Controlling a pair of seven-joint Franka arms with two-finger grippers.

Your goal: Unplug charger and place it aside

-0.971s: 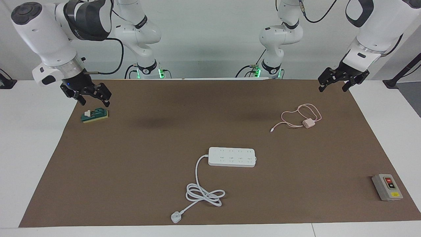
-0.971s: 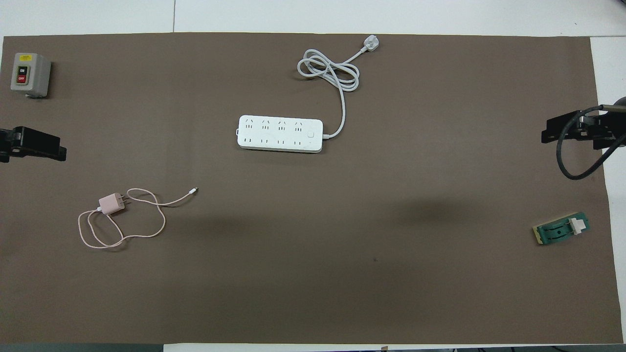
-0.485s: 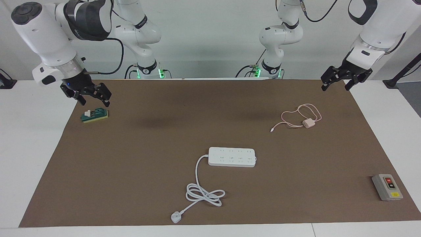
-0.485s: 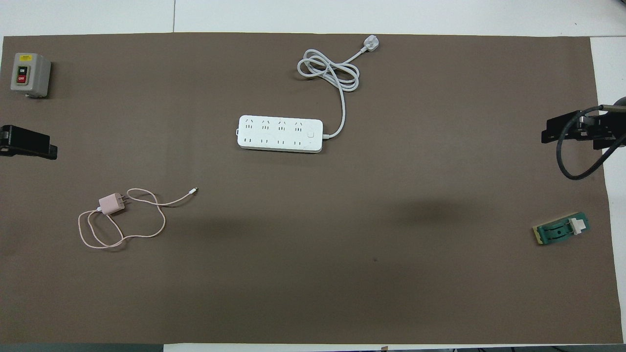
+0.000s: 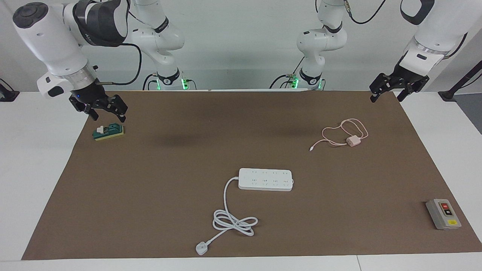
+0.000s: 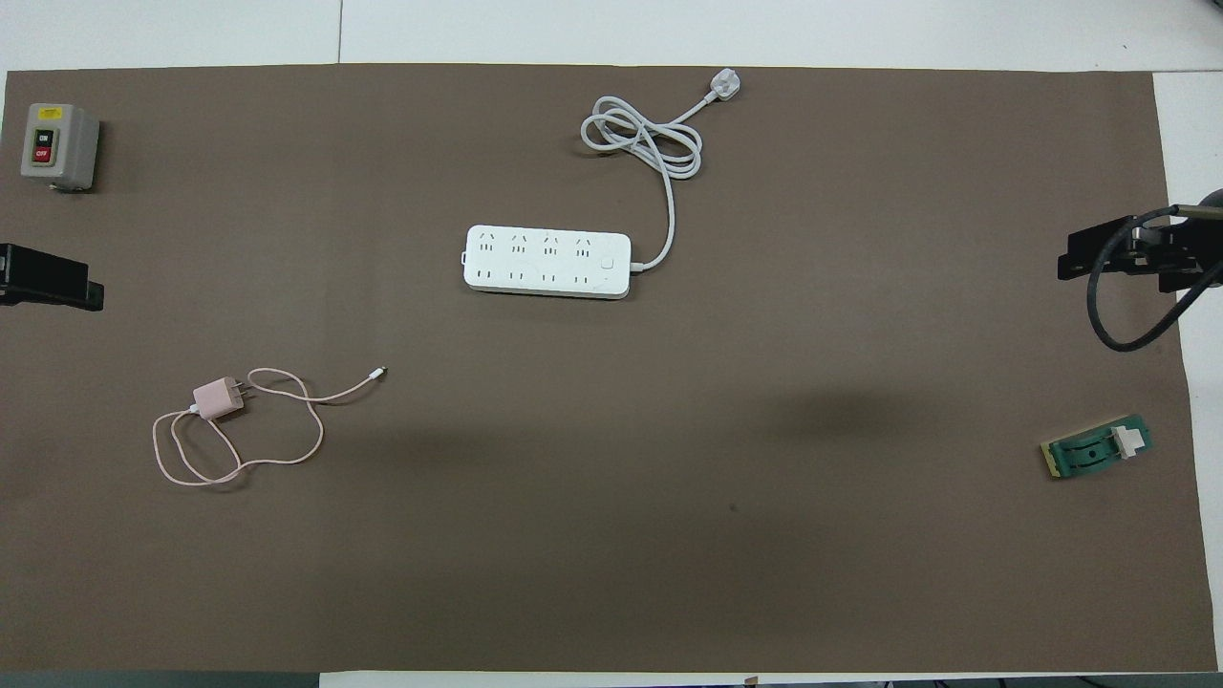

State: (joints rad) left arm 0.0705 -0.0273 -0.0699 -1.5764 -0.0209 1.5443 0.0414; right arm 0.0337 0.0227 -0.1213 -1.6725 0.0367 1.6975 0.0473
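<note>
The charger [image 5: 353, 141] [image 6: 218, 397], a small pale pink cube with its prongs bare, lies on the brown mat [image 5: 169, 150] toward the left arm's end, nearer to the robots than the power strip. Its thin pink cable [image 6: 239, 463] loops beside it. It is apart from the white power strip [image 5: 265, 179] [image 6: 547, 261], whose sockets show nothing plugged in. My left gripper [image 5: 386, 96] [image 6: 48, 277] hangs open and holds nothing, over the mat's edge at its own end. My right gripper [image 5: 108, 116] [image 6: 1099, 260] waits open farther out than a green block.
The green block [image 5: 109, 132] [image 6: 1097, 449] with a white clip lies at the right arm's end. A grey switch box [image 5: 443, 214] [image 6: 57, 145] sits at the left arm's end, farther from the robots. The strip's thick white cord [image 5: 233, 222] coils farther out.
My left gripper has drawn back only slightly toward the mat's edge at its own end, away from the charger. The right arm and all objects have stayed still.
</note>
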